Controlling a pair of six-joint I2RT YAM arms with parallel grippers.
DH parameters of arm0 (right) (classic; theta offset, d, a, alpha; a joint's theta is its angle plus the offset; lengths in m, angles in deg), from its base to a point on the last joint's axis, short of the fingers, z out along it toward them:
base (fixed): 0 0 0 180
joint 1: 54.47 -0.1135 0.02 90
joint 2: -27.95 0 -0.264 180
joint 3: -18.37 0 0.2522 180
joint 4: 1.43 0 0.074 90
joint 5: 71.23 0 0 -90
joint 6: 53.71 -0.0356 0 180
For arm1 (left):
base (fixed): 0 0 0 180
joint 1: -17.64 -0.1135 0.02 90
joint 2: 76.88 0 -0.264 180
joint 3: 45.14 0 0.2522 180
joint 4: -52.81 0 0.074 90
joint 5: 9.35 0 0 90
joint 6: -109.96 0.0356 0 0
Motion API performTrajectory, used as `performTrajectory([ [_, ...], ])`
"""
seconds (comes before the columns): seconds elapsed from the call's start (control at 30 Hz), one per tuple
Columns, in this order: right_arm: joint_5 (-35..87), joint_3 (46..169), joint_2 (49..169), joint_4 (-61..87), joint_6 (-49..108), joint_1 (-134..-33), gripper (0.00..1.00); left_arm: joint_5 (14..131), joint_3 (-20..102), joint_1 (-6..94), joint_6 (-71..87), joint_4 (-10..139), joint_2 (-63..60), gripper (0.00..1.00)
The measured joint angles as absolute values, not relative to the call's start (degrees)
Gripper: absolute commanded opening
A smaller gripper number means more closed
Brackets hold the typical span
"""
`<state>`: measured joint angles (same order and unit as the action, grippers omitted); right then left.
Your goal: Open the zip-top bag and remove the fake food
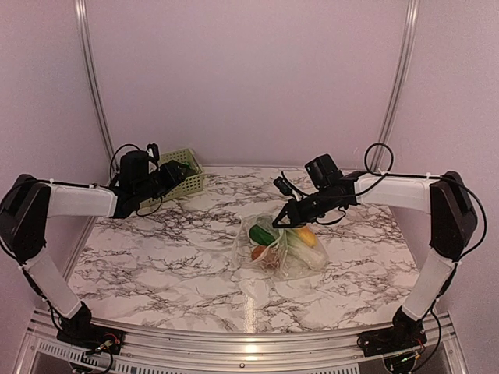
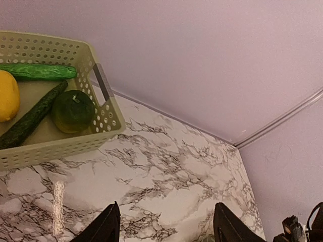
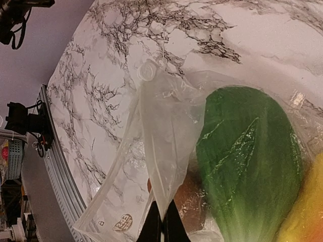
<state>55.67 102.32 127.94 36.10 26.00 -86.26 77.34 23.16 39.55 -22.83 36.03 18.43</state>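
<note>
The arm bases sit at the near edge of the marble-patterned bench. A little right of the bench's middle lies the zip-top bag, a crumpled clear pouch resting flat on the surface with the fake food inside it. The top view shows a green piece at the bag's far-left side, a yellow piece at its far-right side and an orange-brown piece nearer.

The right tool reaches in from the right to the bag's far edge. In the right wrist view its fingers are pressed together, pinching a raised fold of the bag's clear film. Under the plastic just beside that fold lie a large green leafy vegetable, a brown piece beneath it and a yellow piece at the frame's right edge. Whether the zip is parted I cannot tell.

Further back, at the far left corner, the left tool hangs by a light green lattice basket, well apart from the bag. In the left wrist view its fingers stand apart over bare bench with nothing between them. The basket lies ahead and to the left, holding a yellow fruit, a dark cucumber, a round green fruit and a long bright green piece.
</note>
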Motion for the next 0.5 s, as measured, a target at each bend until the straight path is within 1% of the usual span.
performTrajectory([
  [0.13,55.87,101.14,127.32,35.45,25.61,-86.26,0.00,73.03,21.22,47.57,-18.06,36.92,17.69,0.65],
  [0.23,56.04,100.09,127.06,34.84,25.22,-86.26,0.00,70.85,20.13,52.93,-15.13,37.99,17.86,0.67],
  [0.5,56.17,95.35,126.86,33.00,23.86,-86.34,0.00,68.11,20.10,62.94,-2.06,39.44,20.66,0.70],
])
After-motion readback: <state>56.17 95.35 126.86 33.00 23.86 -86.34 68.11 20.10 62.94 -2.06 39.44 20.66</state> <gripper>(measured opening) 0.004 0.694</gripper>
